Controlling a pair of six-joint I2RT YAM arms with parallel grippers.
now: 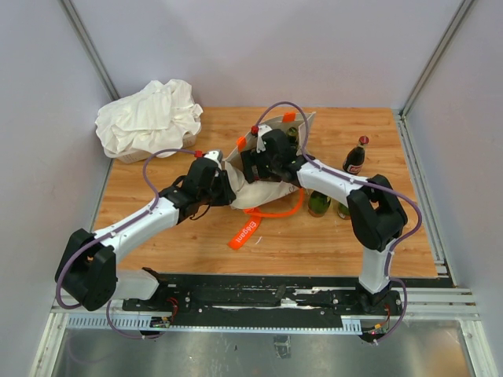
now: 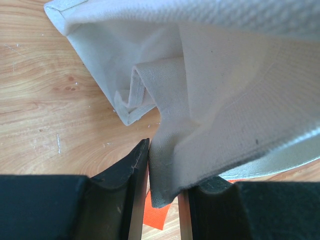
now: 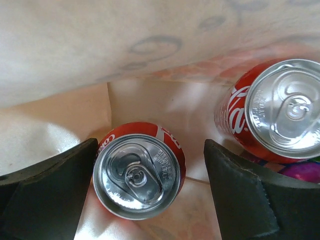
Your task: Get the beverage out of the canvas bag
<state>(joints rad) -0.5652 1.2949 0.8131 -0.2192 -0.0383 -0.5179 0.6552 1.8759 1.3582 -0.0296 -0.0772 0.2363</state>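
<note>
Left end effector [image 2: 167, 197] clamps the canvas bag [image 2: 225, 90] edge, apparently to hold it open on the table [image 1: 314, 236]. Right end effector [image 3: 150, 192], inside the bag, is spread around an upright cola can [image 3: 137, 172], ready to grip.

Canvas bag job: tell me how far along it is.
Possibly done: a cola bottle stands on the table outside the canvas bag. In hand: the left pincer pinches the bag's cloth, while the right pincer, open inside the bag, straddles a Coca-Cola can without gripping it. Left: close and lift that can out; a second can also sits inside.
</note>
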